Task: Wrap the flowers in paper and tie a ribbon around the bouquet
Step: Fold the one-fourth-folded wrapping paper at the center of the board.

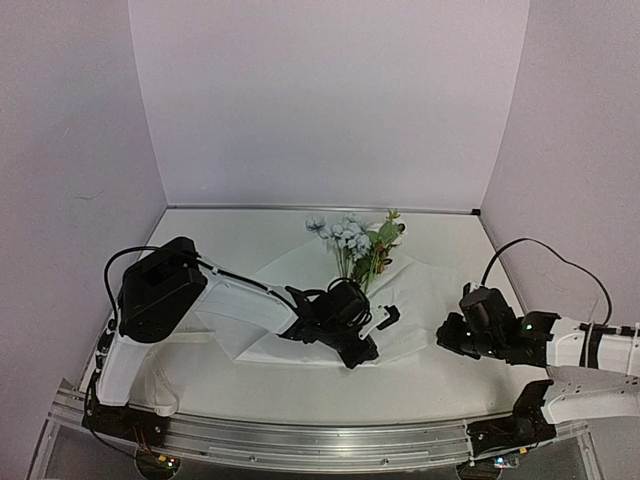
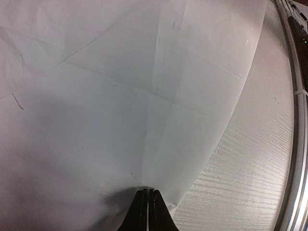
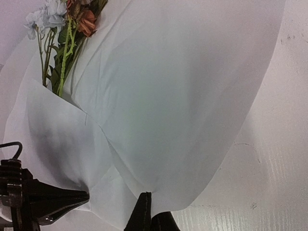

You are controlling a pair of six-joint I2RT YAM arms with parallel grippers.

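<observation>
Left gripper point(image 2: 148, 191) is pinching a fold of the paper point(image 1: 290, 282) near its 6 o'clock edge, jaws together. Right gripper point(image 3: 146, 196) is clamping the 3 o'clock edge, jaws together. Flowers point(image 1: 352, 238) are lying on the paper, blooms poking out at 12 o'clock.

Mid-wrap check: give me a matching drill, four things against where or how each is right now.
1. flowers
2. paper
3. left claw
4. right claw

a. shut, at the paper's right side
b. white, folded over green stems
c. blooms toward the back wall
d. shut, at the paper's near edge

Pairs: 1-c, 2-b, 3-d, 4-a
</observation>
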